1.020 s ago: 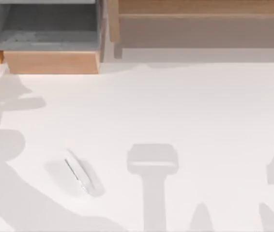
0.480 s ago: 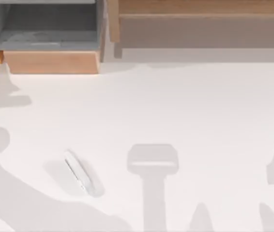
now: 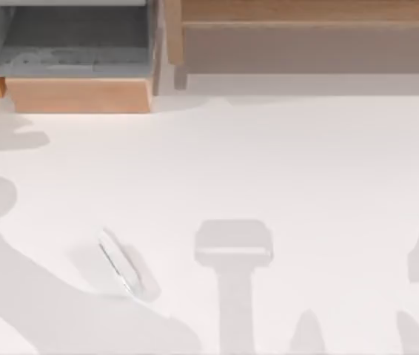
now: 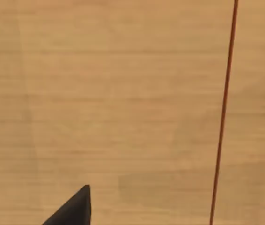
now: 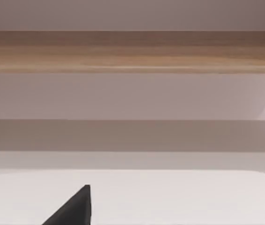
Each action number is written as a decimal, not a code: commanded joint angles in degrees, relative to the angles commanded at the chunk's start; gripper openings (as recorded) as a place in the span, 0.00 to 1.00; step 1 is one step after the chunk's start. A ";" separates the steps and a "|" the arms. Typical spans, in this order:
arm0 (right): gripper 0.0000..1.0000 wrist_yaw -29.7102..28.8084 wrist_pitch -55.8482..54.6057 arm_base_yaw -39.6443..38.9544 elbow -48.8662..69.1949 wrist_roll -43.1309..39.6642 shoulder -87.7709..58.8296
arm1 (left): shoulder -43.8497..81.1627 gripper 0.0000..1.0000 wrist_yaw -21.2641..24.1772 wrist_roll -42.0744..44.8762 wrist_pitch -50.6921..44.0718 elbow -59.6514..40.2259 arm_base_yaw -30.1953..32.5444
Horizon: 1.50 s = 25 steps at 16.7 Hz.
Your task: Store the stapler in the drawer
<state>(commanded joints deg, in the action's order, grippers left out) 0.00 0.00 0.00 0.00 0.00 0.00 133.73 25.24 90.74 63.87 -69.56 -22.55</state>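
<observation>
- The stapler [image 3: 124, 264] is lying flat on the white desk [image 3: 291, 163] near its front-left corner, slanted, with nothing touching it.
- The drawer [image 3: 76, 55] is standing pulled open at the desk's back-left corner, its grey inside exposed behind the tan front panel [image 3: 80, 96].
- A long wooden unit [image 3: 309, 33] is running along the back edge beside it.
- The left gripper [image 4: 74, 211] is facing a tan wooden surface; the right gripper [image 5: 74, 211] is facing the unit. Whether either is wide or narrow, I cannot tell.
</observation>
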 joint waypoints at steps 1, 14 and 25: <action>1.00 0.00 0.00 0.00 0.00 0.00 0.00 | 0.01 1.00 0.00 0.00 -0.01 -0.03 0.01; 1.00 0.00 0.00 0.00 0.00 0.00 0.00 | 0.01 0.17 0.00 0.00 -0.01 -0.03 0.01; 1.00 0.00 0.00 0.00 0.00 0.00 0.00 | 0.51 0.00 0.01 -0.30 -0.54 0.04 -0.21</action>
<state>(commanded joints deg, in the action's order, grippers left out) 0.00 0.00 0.00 0.00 0.00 0.00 134.25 25.25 90.45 63.34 -69.52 -22.75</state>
